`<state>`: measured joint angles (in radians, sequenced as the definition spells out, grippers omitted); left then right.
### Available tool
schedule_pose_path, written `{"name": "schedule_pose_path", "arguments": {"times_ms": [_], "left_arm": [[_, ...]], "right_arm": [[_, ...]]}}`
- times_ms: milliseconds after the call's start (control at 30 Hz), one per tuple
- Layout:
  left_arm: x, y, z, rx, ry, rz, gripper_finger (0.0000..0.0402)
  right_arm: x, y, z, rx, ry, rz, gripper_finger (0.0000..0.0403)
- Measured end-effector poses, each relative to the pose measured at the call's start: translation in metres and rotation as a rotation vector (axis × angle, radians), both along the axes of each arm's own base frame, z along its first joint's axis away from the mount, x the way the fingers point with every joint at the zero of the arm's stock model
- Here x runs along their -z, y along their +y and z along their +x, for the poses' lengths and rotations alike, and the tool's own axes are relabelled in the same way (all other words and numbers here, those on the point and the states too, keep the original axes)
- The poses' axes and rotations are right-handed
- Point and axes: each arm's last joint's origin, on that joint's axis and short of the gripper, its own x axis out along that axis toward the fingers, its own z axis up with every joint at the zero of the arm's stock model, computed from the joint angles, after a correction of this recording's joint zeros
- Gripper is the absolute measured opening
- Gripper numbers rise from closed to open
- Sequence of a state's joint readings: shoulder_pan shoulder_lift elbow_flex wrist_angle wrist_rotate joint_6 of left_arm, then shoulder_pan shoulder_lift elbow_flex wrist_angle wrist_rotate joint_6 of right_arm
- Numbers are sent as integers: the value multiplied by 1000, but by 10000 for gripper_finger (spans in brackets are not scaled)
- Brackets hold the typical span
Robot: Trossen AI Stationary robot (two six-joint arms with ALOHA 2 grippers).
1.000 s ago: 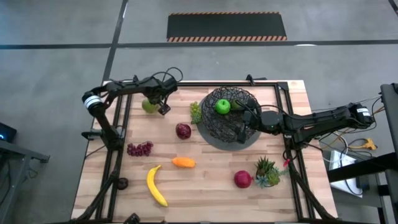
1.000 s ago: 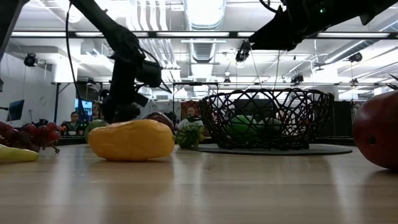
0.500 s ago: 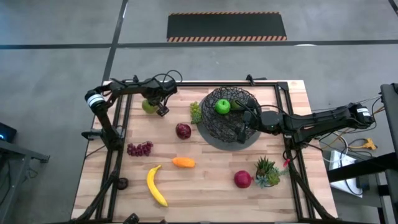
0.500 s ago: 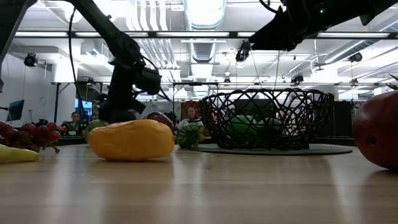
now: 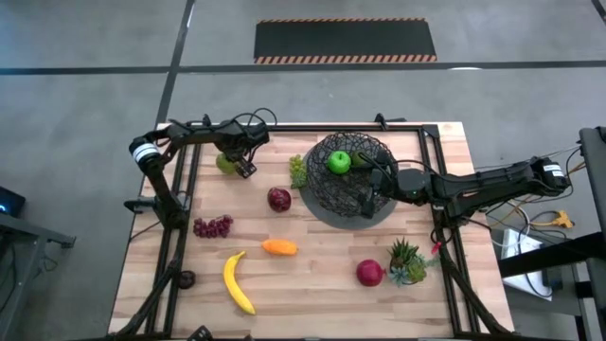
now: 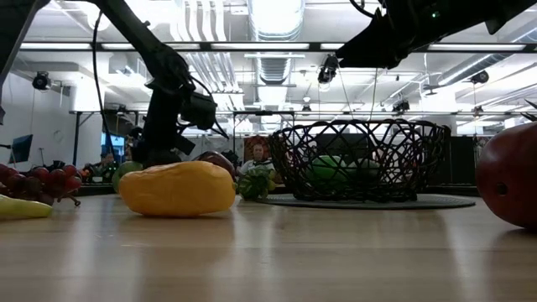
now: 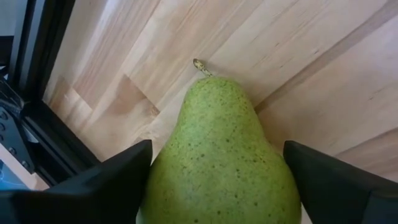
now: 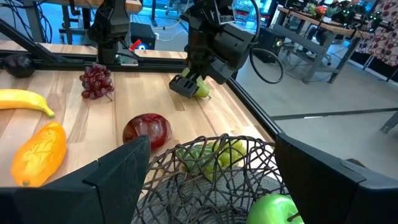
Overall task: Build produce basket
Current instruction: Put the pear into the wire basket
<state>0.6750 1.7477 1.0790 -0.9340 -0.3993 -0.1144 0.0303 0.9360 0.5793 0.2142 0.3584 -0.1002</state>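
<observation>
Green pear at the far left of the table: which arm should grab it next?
Left. The left gripper is right at the pear, open fingers on either side of it. The right gripper hangs over the basket, across the table.

Basket (image 5: 346,180) right of table (image 5: 312,284) centre, far side; apple (image 5: 339,162) in it. Green grapes (image 5: 298,170) just beside its left rim. Pear (image 5: 226,162) far left, between left gripper (image 5: 239,165) fingers. Right gripper (image 5: 371,186) over basket. Banana (image 5: 237,281) near front; plant (image 5: 406,260) front right.
</observation>
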Motion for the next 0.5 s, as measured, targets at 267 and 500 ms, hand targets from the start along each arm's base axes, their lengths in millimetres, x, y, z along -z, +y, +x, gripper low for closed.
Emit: {"name": "schedule_pose_path", "arguments": {"times_ms": [267, 500], "left_arm": [[-1, -1, 1, -2, -7, 6, 311], [-36, -18, 6, 52, -104, 123, 310]], "right_arm": [[0, 0, 0, 0, -1, 1, 327], [0, 0, 0, -1, 1, -4, 327]]}}
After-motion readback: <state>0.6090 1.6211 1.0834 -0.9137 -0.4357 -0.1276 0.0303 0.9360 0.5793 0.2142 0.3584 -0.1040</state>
